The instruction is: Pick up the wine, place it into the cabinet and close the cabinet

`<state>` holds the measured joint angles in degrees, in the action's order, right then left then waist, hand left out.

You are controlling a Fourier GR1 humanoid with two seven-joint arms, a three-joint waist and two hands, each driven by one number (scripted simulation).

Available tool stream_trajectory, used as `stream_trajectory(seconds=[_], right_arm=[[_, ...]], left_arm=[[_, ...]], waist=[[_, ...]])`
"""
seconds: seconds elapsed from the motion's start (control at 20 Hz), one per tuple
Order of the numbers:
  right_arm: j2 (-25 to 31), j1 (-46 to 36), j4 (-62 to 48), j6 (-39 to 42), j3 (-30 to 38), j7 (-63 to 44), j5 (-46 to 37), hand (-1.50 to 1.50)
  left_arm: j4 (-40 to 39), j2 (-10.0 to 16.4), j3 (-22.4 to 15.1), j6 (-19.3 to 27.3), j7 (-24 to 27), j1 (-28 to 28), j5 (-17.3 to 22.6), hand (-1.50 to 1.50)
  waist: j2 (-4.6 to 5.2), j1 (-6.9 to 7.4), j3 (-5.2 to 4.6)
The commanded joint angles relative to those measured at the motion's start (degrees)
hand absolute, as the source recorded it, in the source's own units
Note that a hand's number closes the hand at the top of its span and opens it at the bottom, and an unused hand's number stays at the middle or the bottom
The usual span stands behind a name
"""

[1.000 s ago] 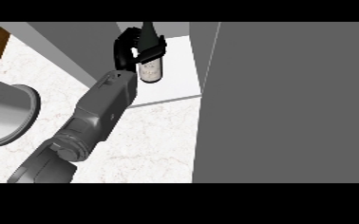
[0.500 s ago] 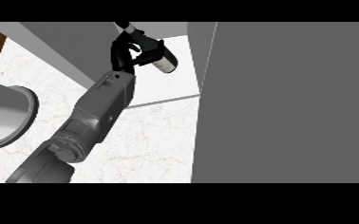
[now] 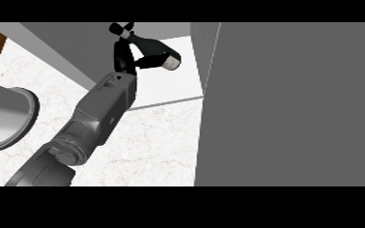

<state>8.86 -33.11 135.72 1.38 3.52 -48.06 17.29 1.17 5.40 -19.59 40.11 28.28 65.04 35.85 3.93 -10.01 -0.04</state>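
Fingers (image 3: 143, 63) of my left hand (image 3: 125, 58) are open, the wine (image 3: 165, 60) leaning loose against them. I see the bottle tilted well over, pale end toward the door (image 3: 285, 106), inside the open cabinet over its white shelf (image 3: 178, 84). Whether it touches the shelf, I cannot tell.

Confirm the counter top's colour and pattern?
The counter top is white marble with faint beige veining; it shows in the head view.
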Motion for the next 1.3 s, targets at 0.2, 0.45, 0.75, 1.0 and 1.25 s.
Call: stream_trajectory(seconds=[0.2,0.45,0.75,1.0,1.25], right_arm=[[-0.41,0.45,1.11,0.16,-0.44,0.16,0.89,-1.5],[-0.13,-0.35,1.83,-0.47,-1.33,-1.32,0.09,-1.5],[-0.01,0.35,3.16,-2.88,0.35,-3.3,0.01,-1.5],[1.29,-1.21,1.66,-3.17,1.52,-3.04,-0.93,-1.5],[2.33,0.66,5.89,-5.18,1.4,-7.03,-1.32,-1.5]], left_arm=[[-1.07,4.32,-0.88,-2.83,2.38,-1.67,-1.11,-1.5],[-1.08,3.69,-3.55,-8.18,1.66,-0.03,-3.81,-1.5],[5.44,4.73,-0.66,-23.48,7.41,-1.43,-0.91,-1.5],[9.66,3.0,3.54,-31.63,10.57,0.51,2.79,-1.5],[10.99,3.03,4.93,-39.64,10.01,-0.26,3.64,-1.5]], waist=[[0.28,1.03,-0.23],[-0.89,1.87,-0.19],[-2.24,4.26,-0.23],[-3.03,6.71,-0.15],[-3.73,7.88,-0.05]])
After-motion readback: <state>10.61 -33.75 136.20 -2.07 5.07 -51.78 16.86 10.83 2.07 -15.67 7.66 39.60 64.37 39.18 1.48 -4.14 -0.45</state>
